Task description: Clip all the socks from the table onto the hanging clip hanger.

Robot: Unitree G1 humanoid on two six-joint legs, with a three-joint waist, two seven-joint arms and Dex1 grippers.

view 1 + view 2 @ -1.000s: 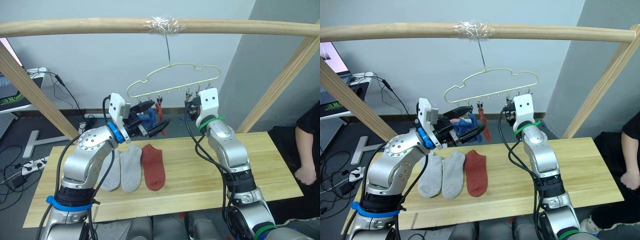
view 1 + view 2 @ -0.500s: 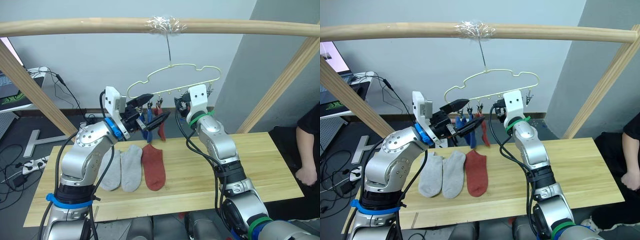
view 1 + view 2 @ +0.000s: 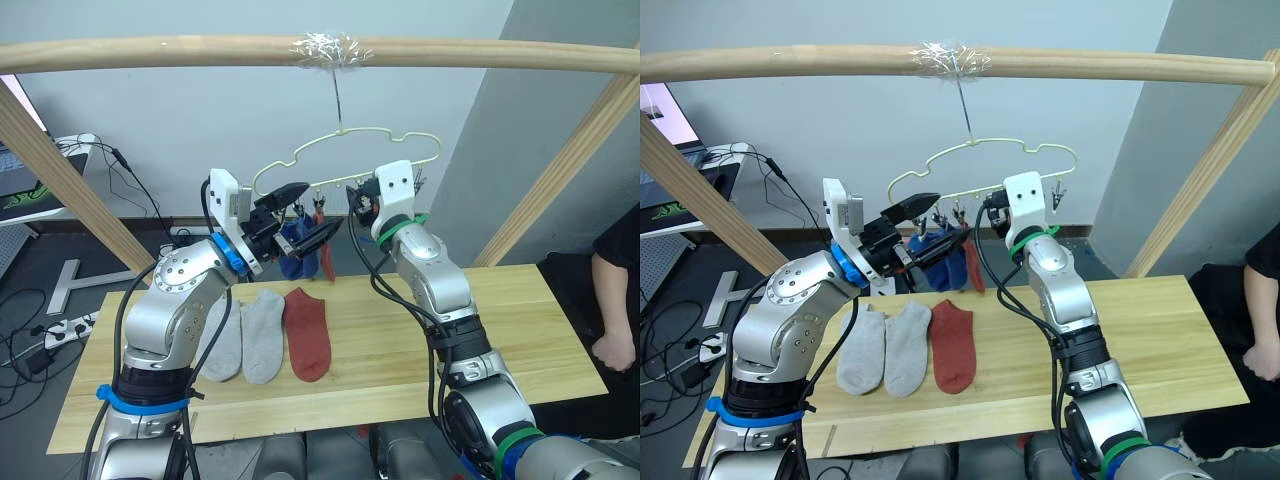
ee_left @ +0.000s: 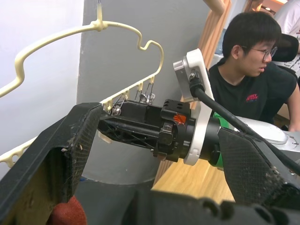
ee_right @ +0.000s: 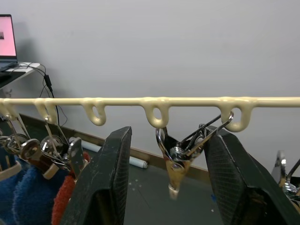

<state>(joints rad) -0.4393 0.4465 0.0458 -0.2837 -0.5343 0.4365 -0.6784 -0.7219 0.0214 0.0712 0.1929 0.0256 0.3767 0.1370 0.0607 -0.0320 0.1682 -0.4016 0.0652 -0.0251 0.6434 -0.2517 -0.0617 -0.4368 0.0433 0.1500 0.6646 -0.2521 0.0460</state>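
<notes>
The pale yellow-green clip hanger hangs by its hook from the wooden bar. Two blue socks and a rust red sock hang from its left clips. Two light grey socks and a red sock lie side by side on the table. My left gripper is open just in front of the hanging socks, holding nothing. My right gripper is open under the hanger's bar, its fingers either side of a bare metal clip.
A thick wooden pole frame spans overhead, with slanted legs at both sides. A person sits beyond the table's right end. Cables and a desk with a laptop are on the floor side at the left.
The blue sock that was between my left fingers now hangs from a clip, and the left gripper has risen clear of it. My right gripper moved left along the clip row.
</notes>
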